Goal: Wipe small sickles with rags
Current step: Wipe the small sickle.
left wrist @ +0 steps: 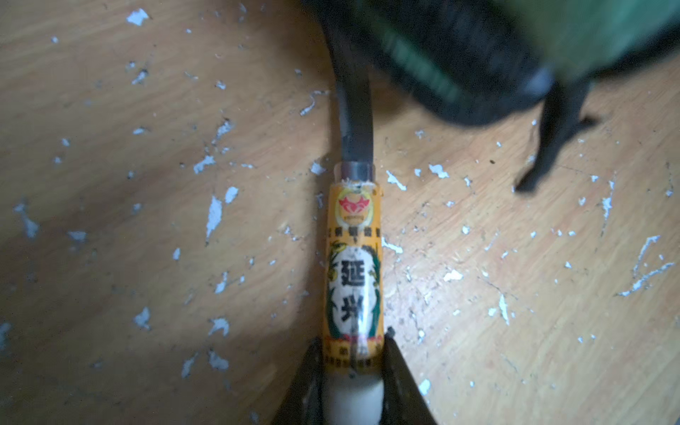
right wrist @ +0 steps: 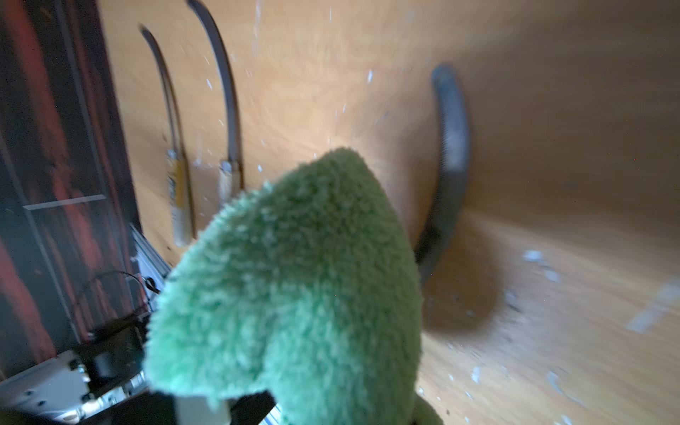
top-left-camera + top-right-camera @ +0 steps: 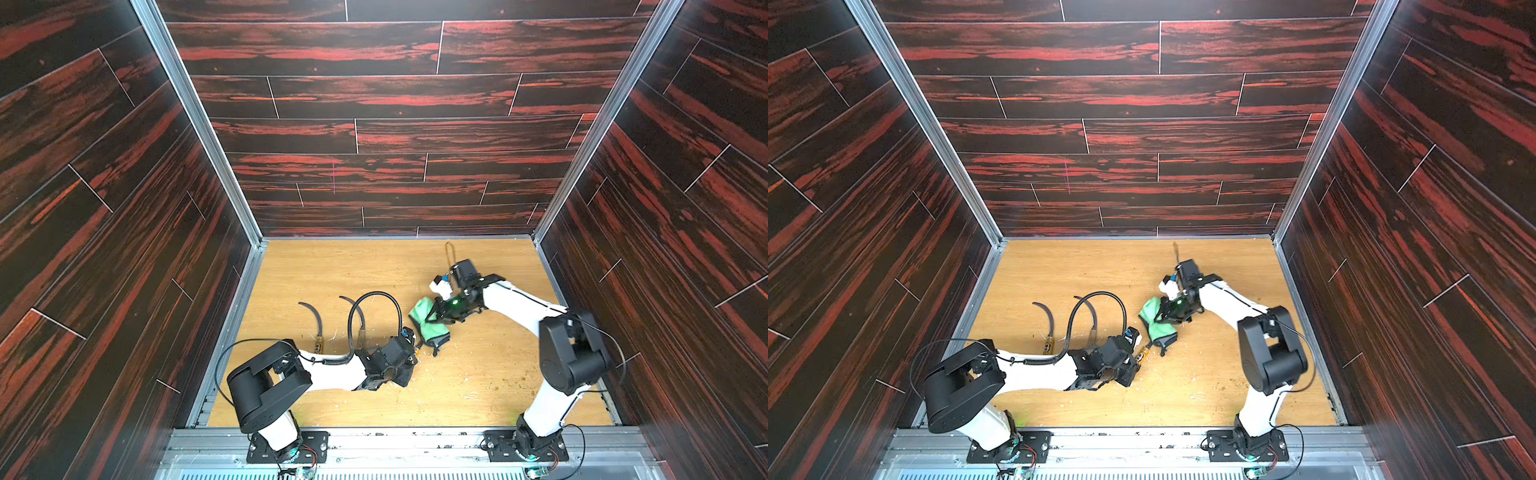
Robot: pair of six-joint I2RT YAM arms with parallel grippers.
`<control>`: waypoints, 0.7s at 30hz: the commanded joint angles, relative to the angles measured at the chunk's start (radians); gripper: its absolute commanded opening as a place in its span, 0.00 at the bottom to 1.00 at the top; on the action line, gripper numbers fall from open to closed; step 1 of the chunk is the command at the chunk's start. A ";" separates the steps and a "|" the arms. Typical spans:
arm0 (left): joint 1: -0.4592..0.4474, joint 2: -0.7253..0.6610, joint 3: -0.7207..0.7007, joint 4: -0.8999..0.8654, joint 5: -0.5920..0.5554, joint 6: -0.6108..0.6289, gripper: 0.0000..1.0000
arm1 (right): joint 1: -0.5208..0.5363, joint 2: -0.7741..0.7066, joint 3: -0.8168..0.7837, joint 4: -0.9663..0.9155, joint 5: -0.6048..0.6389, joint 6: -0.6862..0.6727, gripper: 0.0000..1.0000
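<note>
My left gripper (image 1: 351,353) is shut on the pale handle of a small sickle (image 1: 353,265), just behind its yellow-black label. That sickle's dark blade (image 1: 355,110) runs under the green rag (image 1: 460,66). In both top views my right gripper (image 3: 436,316) is shut on the fluffy rag (image 3: 428,322) (image 3: 1156,324), which hangs over the held sickle's blade; its black trim and cord dangle low. The rag (image 2: 294,276) hides the right fingers in the right wrist view. Two more sickles (image 3: 318,328) (image 3: 360,320) lie side by side to the left, also seen as sickles (image 2: 176,176) (image 2: 230,147).
The left arm's black ribbed cable (image 3: 374,296) arches over the right one of the two lying sickles. White flecks (image 1: 213,213) and small debris are scattered on the wooden table (image 3: 478,386). Dark wood-pattern walls with metal rails (image 3: 232,332) close in three sides.
</note>
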 commanded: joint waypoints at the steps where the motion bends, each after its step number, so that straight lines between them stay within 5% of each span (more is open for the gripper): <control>1: -0.009 0.023 -0.029 -0.094 0.034 -0.003 0.01 | 0.019 0.073 0.000 0.004 0.039 0.014 0.00; 13: -0.010 0.028 -0.028 -0.085 0.028 -0.005 0.00 | 0.067 0.254 0.013 -0.014 0.221 0.052 0.00; 21: -0.014 0.018 -0.047 -0.091 0.028 -0.002 0.00 | 0.009 0.367 0.147 -0.092 0.376 0.062 0.00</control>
